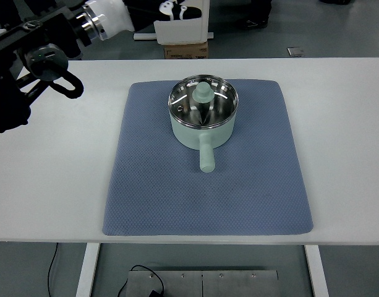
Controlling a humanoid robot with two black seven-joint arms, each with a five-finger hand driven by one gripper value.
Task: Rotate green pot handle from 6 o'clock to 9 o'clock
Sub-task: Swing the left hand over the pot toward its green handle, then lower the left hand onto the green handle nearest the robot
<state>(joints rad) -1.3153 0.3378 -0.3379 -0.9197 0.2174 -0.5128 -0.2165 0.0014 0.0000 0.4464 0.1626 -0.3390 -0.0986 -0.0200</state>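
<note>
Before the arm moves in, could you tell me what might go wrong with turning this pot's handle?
1. The pot sits on a loose-looking mat, so pushing the handle may slide the pot or bunch the mat instead of turning it.
2. The lid may shift if the pot is jolted.
3. The left hand is far off at the table's back left, so it has a long reach.

- Bright, even overhead light, with no harsh shadows anywhere.
- The white tabletop (pixel 337 154) looks close to washed out.
- The pale green metal pot (pixel 203 117) casts only a faint, soft shadow on the blue-grey textured mat (pixel 251 185).
- Glints show on the pot's glass lid.
- Focus is sharp throughout; the tabletop's far edge bows slightly.
</note>
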